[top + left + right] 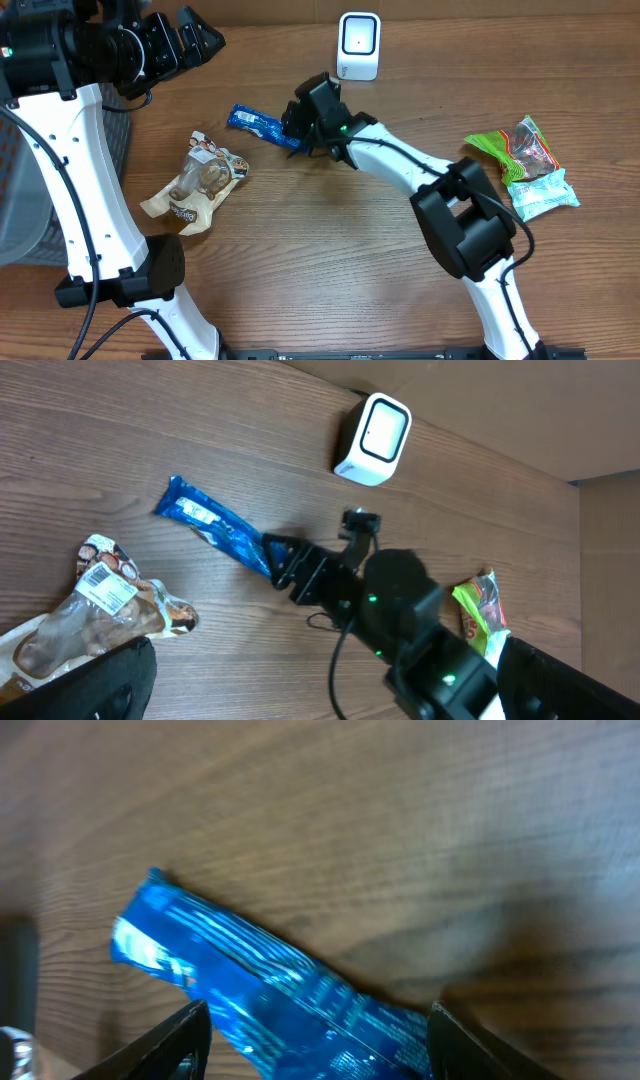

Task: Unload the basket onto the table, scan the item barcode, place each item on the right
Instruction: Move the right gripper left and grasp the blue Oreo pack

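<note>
Right hand (318, 1035) astride blue wrapper (230, 960), glossy, flat

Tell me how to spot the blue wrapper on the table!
Find the white scanner at the table's far edge. Just nearer and to its left lies the blue wrapper, one end between the open fingers of the right gripper. It is the only long, thin, blue pack; the bag is clear and brown, the pouches green and light blue.

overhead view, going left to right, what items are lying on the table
tan snack bag → blue wrapper → white scanner → green snack packet
</note>
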Controlling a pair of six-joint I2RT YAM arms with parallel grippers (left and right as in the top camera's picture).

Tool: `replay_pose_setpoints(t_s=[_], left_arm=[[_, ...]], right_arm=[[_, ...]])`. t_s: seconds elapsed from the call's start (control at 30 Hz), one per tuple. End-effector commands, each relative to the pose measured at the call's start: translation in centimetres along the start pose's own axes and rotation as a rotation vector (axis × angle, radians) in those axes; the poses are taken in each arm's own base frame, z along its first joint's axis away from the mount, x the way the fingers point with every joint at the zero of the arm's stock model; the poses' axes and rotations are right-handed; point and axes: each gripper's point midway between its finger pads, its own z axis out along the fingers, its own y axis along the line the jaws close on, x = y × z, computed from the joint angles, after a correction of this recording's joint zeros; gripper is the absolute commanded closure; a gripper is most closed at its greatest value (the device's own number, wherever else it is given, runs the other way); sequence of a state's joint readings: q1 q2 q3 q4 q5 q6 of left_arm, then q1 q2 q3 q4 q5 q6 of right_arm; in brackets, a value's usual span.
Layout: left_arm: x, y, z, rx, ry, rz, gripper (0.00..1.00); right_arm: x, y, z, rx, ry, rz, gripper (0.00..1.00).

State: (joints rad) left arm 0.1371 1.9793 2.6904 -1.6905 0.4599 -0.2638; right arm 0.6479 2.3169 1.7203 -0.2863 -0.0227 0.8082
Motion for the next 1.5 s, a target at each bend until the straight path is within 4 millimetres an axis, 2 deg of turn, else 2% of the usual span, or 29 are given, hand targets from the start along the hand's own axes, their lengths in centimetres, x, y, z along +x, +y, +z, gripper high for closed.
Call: replay_pose_setpoints(t_s=[0.0, 0.47, 0.53, 0.67, 0.8, 0.93, 1.03, 1.07, 1.13, 1.27, 1.37, 1.47], left_arm=[[0.0, -0.7, -0.9, 0.011, -0.024, 0.005, 0.00], [0.0, -0.7, -0.9, 0.011, -0.024, 0.005, 0.00], [0.0, -0.7, -0.9, 0.011, -0.024, 0.005, 0.00], [0.0, -0.7, -0.9, 0.011, -0.024, 0.005, 0.00], [0.0, -0.7, -0.9, 0.011, -0.024, 0.005, 0.00], [0.0, -0.7, -0.9, 0.011, -0.024, 0.005, 0.00], [0.0, -0.7, -0.9, 0.011, -0.024, 0.005, 0.00], [0.0, -0.7, -0.9, 0.011, -0.024, 0.005, 0.00], [0.0, -0.7, -0.9, 0.011, -0.024, 0.005, 0.00], [0.0, -0.7, -0.9, 0.011, -0.024, 0.005, 0.00], [0.0, -0.7, -0.9, 0.011, -0.024, 0.005, 0.00], [0.0, -0.7, -0.9, 0.011, -0.024, 0.005, 0.00]], right_arm=[[0.4, -1.1, 0.7, 0.034, 0.001, 0.058, 0.30], [4.2, -2.4, 0.5, 0.116, 0.120, 0.036, 0.42], [4.3, -2.2, 0.5, 0.109, 0.120, 0.008, 0.38], [3.8, 0.0, 0.7, 0.002, 0.113, -0.157, 0.25], [4.2, -0.1, 0.9, 0.000, 0.122, -0.189, 0.24], [5.2, -1.2, 1.9, 0.024, 0.148, -0.182, 0.38], [5.8, -1.9, 2.2, 0.044, 0.168, -0.155, 0.59], [5.9, -2.0, 2.0, 0.052, 0.177, -0.144, 0.80], [6.1, -1.9, 1.7, 0.044, 0.193, -0.140, 0.83], [5.3, -1.6, -0.1, 0.029, 0.233, -0.116, 0.82], [3.7, -1.9, -3.1, 0.040, 0.275, -0.165, 0.82], [1.8, -3.1, -6.9, 0.066, 0.304, -0.317, 0.80]])
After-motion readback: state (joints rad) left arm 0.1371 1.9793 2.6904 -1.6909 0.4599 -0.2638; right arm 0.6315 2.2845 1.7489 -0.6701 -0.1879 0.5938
